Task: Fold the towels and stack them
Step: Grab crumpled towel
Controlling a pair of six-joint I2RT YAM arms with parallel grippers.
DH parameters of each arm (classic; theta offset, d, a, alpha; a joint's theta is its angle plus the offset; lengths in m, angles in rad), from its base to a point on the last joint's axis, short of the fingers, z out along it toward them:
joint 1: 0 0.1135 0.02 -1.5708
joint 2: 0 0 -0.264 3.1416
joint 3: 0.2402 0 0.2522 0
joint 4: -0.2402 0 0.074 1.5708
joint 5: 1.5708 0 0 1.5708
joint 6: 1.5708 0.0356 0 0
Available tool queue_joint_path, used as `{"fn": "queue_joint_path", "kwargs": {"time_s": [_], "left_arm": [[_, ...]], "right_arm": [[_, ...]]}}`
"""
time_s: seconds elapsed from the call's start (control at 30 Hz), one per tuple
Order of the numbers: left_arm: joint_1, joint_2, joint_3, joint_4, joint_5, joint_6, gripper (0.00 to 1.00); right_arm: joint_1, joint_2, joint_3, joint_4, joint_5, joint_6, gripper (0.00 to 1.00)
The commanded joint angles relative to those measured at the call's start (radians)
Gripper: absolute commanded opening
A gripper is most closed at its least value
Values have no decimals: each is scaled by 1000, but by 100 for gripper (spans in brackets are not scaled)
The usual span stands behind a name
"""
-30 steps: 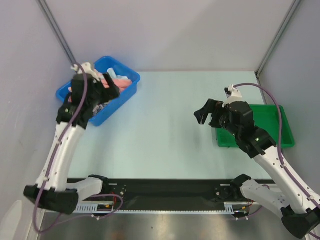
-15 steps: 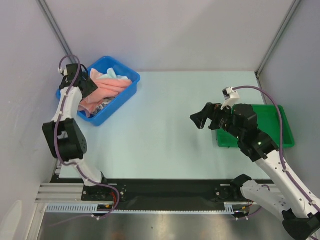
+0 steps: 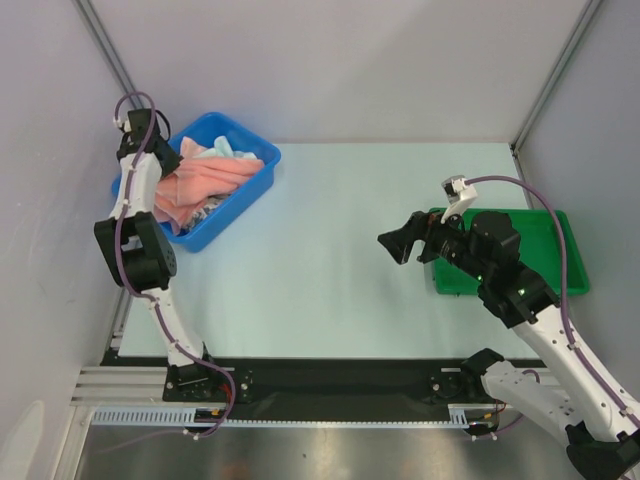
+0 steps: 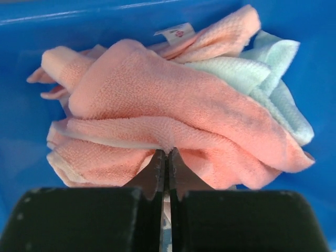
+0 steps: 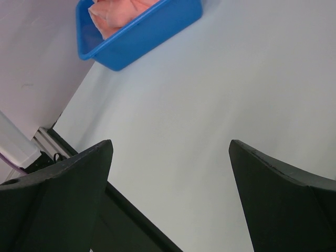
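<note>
Pale surface (image 3: 330, 200) ahead, with the blue bin (image 3: 215, 232) at its far left holding the towels (image 3: 205, 180). My left fingers (image 4: 164, 160) are closed on a fold of the pink towel (image 4: 173, 105) there. My right fingers (image 3: 407, 238) hang wide apart above the surface.

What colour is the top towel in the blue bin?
Salmon pink; the towel shows best in the left wrist view.

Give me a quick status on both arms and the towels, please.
Left pincer shut on a pink towel in the blue bin. Right pincer open, empty, above the table. Mint towel bunched beside it, may drag along.
</note>
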Motion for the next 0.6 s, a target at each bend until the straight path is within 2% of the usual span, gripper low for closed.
{"fn": "queue_joint_path", "kwargs": {"time_s": [0.0,0.17,0.3,0.47,0.53,0.57], "left_arm": [[4,-19,86,-16,82,12,0],[-62,-162,186,38,411,17,0],[-189,-344,212,135,594,-26,0],[-350,-533,91,218,778,-40,0],[-450,-639,6,198,792,3,0],[-485,-685,-36,188,756,23,0]], "right_arm": [[-4,-6,8,43,17,-8,100],[-4,-17,34,26,106,68,100],[-6,-46,60,-13,166,99,100],[-7,-94,94,-78,189,127,100],[-7,-118,97,-104,198,134,100],[-7,-124,103,-115,199,139,100]]}}
